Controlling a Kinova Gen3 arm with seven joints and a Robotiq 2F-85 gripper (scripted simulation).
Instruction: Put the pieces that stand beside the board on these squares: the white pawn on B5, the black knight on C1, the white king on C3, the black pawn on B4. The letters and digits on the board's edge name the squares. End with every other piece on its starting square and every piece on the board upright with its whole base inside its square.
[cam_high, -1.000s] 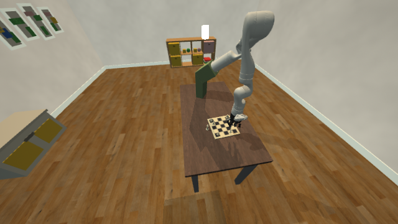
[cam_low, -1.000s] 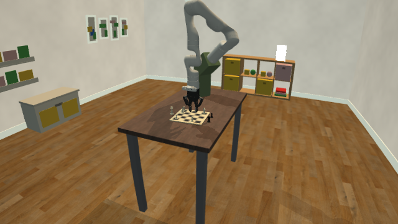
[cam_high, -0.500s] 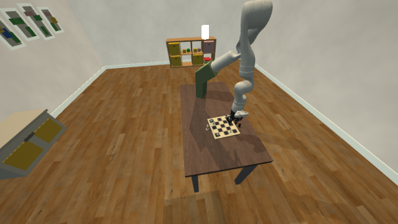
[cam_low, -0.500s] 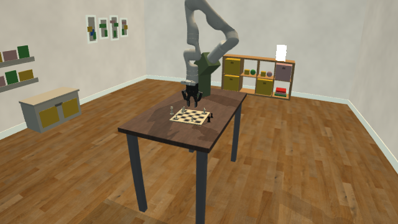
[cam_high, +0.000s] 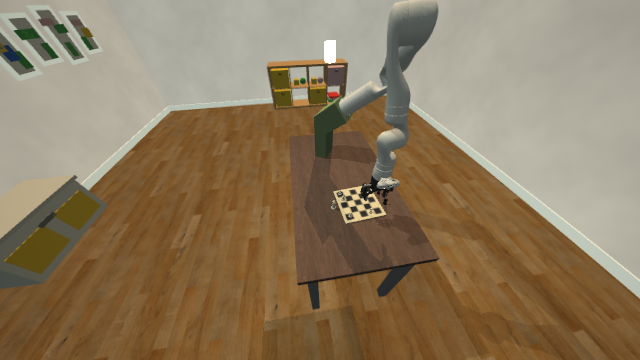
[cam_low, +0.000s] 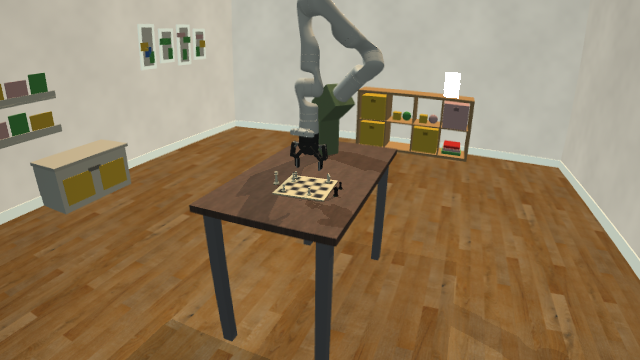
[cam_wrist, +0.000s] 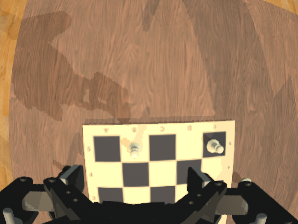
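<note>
The gripper (cam_high: 375, 196) (cam_low: 308, 166) (cam_wrist: 135, 178) is released, its two fingers wide apart with nothing between them, and it hangs above the far part of the chessboard (cam_high: 382, 215) (cam_low: 300, 196) (cam_wrist: 230, 131). A small pale piece, which seems to be the white pawn (cam_high: 371, 211) (cam_low: 309, 192) (cam_wrist: 134, 149), stands on B5, at the near edge of the board. Another pale piece (cam_high: 349, 216) (cam_low: 283, 189) (cam_wrist: 215, 146) occupies E5, the near left corner. On the far left part there are pieces close together (cam_high: 340, 194) (cam_low: 295, 176), but I cannot tell their kind, and one more pale piece (cam_low: 328, 178) is at the far right. The tall white king (cam_high: 334, 205) (cam_low: 276, 177) stands outside the board, on its left side. On the right side, two dark pieces are on the table (cam_high: 325, 260) (cam_low: 260, 215) (cam_wrist: 150, 75), just beside the board: the nearer dark piece (cam_high: 385, 201) (cam_low: 336, 191) and the farther dark piece (cam_low: 340, 185). They must be the black knight and the black pawn, but which is which I cannot tell. So the standing pieces are around the board on both sides, and also on its corners. Behind the table is the wooden shelf (cam_high: 308, 63) (cam_low: 410, 92), with a bright lamp (cam_high: 330, 51) (cam_low: 452, 85) on top.

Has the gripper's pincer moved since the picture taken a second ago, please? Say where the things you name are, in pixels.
Yes. In the exterior view, the pincer (cam_high: 374, 194) (cam_low: 309, 164) (cam_wrist: 135, 178) has risen, now standing higher above the chessboard (cam_high: 346, 220) (cam_low: 320, 198) (cam_wrist: 160, 126).
</note>
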